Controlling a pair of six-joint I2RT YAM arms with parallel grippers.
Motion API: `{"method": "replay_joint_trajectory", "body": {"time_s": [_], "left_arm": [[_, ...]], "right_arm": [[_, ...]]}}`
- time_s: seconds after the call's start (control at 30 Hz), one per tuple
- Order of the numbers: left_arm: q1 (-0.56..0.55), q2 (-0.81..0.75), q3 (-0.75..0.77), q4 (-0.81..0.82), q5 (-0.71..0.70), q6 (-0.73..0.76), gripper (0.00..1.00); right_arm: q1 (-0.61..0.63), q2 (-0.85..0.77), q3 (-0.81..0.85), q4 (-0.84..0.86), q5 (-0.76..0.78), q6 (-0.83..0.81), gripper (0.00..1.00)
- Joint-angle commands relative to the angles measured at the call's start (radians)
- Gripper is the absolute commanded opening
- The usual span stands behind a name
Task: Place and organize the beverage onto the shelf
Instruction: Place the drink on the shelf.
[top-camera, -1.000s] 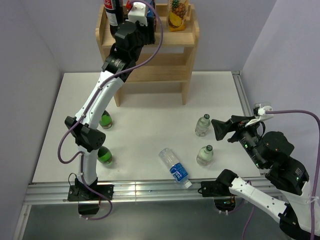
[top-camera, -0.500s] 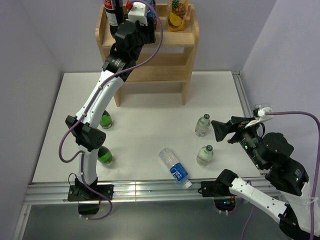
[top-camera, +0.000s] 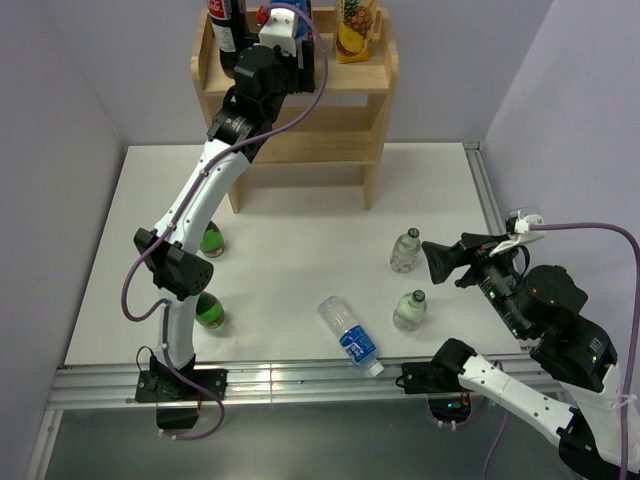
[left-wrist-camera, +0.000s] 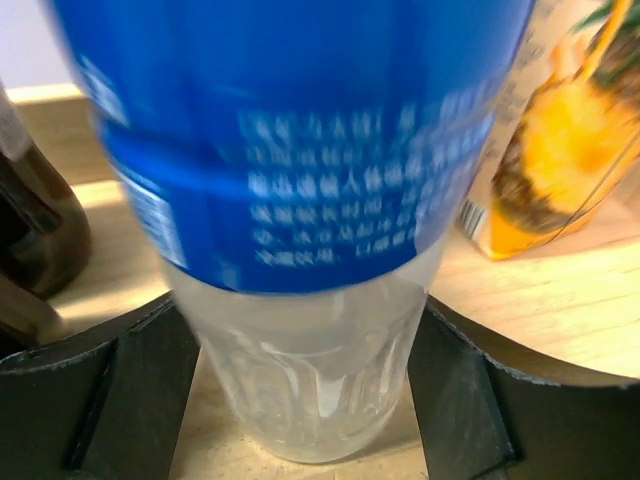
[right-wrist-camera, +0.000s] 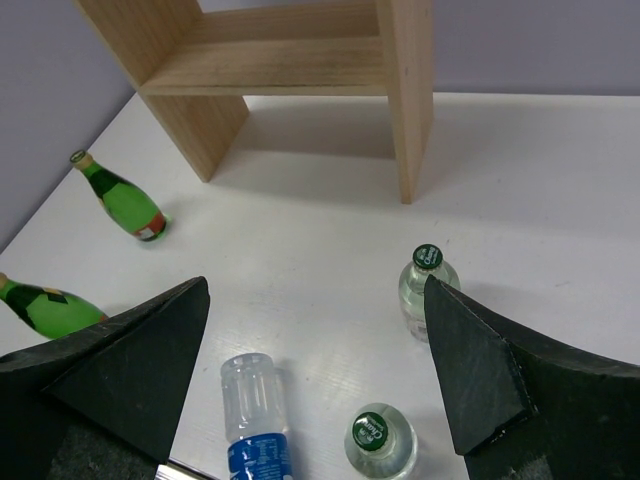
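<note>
Wood, light and unfinished, forms the shelf (top-camera: 375, 75) at the 12 o'clock edge of the white counter (top-camera: 290, 250) in the top view. The left arm (top-camera: 200, 190) reaches up to its top board and, compared with half a second ago, its wrist has crept slightly further toward 12 o'clock. A cola bottle (top-camera: 226, 25) stands at the board's 9 o'clock end and a pineapple carton (top-camera: 356, 25) at its 3 o'clock end. Still on the counter are two green bottles (top-camera: 211, 240) at 8 o'clock, two small clear bottles (top-camera: 404, 250) at 4 o'clock and a water bottle (top-camera: 347, 335) lying on its side at 5 o'clock. The right pincer (top-camera: 430, 262) hovers beside the clear bottles. In the left wrist view, the left pincer (left-wrist-camera: 305, 360) has its fingers opening on both sides of a blue-labelled bottle (left-wrist-camera: 300, 150), releasing it low on the top board between cola and carton. The picture is smeared, so whether its base rests on the wood cannot be told. The small advance suggests that the bottle is being settled into its slot, with release already under way. In the right wrist view, the right pincer is spread wide and holds nothing. The two lower tiers seen at 12 o'clock carry no drinks, so much of the task remains.
</note>
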Motion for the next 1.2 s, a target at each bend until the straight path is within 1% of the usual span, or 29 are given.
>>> {"method": "replay_joint_trajectory", "body": {"time_s": [0.0,0.2,0.27,0.3,0.37,0.43,0.53,0.7,0.87,1.0,1.17], "left_arm": [[0.008,0.007,0.006,-0.013,-0.023,0.018,0.82],[0.008,-0.031,-0.056,0.006,-0.029,0.007,0.78],[0.006,-0.055,-0.077,0.009,-0.032,0.003,0.81],[0.008,-0.069,-0.114,0.019,-0.031,0.001,0.82],[0.008,-0.111,-0.154,0.049,-0.021,-0.008,0.89],[0.006,-0.131,-0.182,0.053,-0.012,-0.019,0.92],[0.006,-0.138,-0.166,0.032,-0.004,-0.033,0.93],[0.003,-0.174,-0.227,0.056,0.026,-0.045,0.96],[-0.002,-0.194,-0.231,0.046,0.029,-0.053,1.00],[-0.015,-0.250,-0.306,0.067,0.039,-0.056,1.00],[-0.058,-0.333,-0.382,0.067,-0.037,-0.039,0.99]], "right_arm": [[0.006,-0.013,0.007,0.035,0.010,-0.012,0.94],[0.006,-0.007,0.000,0.035,0.013,-0.015,0.94],[0.006,0.001,-0.004,0.035,0.010,-0.016,0.94],[0.005,0.002,-0.004,0.035,0.010,-0.016,0.94],[0.005,0.010,-0.006,0.035,0.009,-0.016,0.94],[0.006,0.018,-0.004,0.034,0.006,-0.018,0.94],[0.006,0.019,-0.003,0.037,0.003,-0.021,0.94],[0.005,0.028,0.008,0.034,-0.002,-0.025,0.94],[0.006,0.042,0.013,0.029,-0.010,-0.027,0.94],[0.005,0.054,0.011,0.034,-0.007,-0.025,0.94],[0.005,0.085,0.013,0.029,0.003,-0.018,0.94]]}}
